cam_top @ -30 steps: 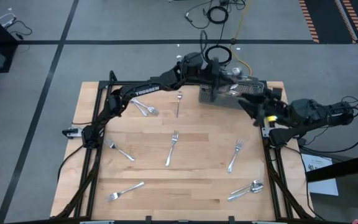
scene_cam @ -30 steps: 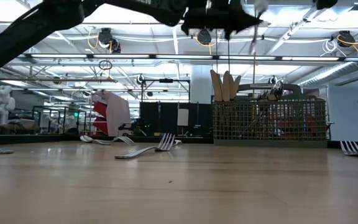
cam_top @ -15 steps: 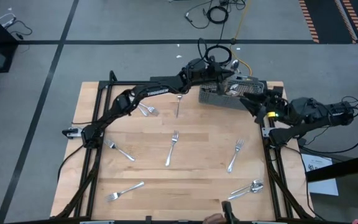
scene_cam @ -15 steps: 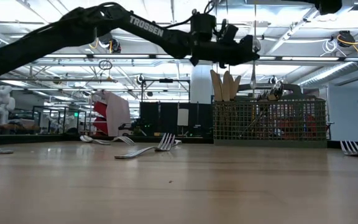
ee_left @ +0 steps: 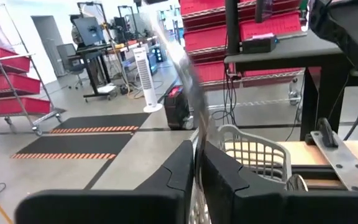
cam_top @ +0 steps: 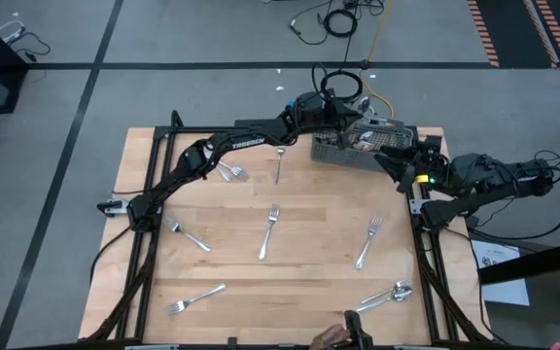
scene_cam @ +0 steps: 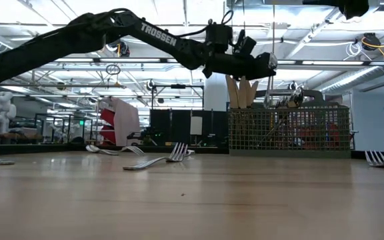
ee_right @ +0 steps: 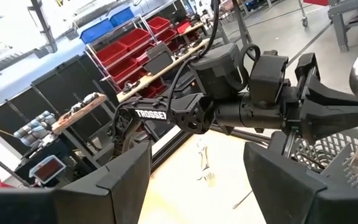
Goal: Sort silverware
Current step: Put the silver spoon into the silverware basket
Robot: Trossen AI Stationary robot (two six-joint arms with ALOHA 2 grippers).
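While left tool (ee_left: 199,163) pinches a spoon (ee_left: 180,59) over the caddy (cam_top: 353,151), upper centre | right tool (ee_right: 197,171) apart beside it | forks (cam_top: 268,231) on surface (cam_top: 299,292): light, stiff, slick; grip mid-handle.

Counter (cam_top: 309,282) seen as pale wood planks, smooth, matt. Silverware (cam_top: 268,231) seen as polished metal, glossy, mirror-bright. Caddy (scene_cam: 289,130) made of grey plastic lattice, matt. Arms (cam_top: 231,146) finished in dark matt plastic or metal, printed white lettering
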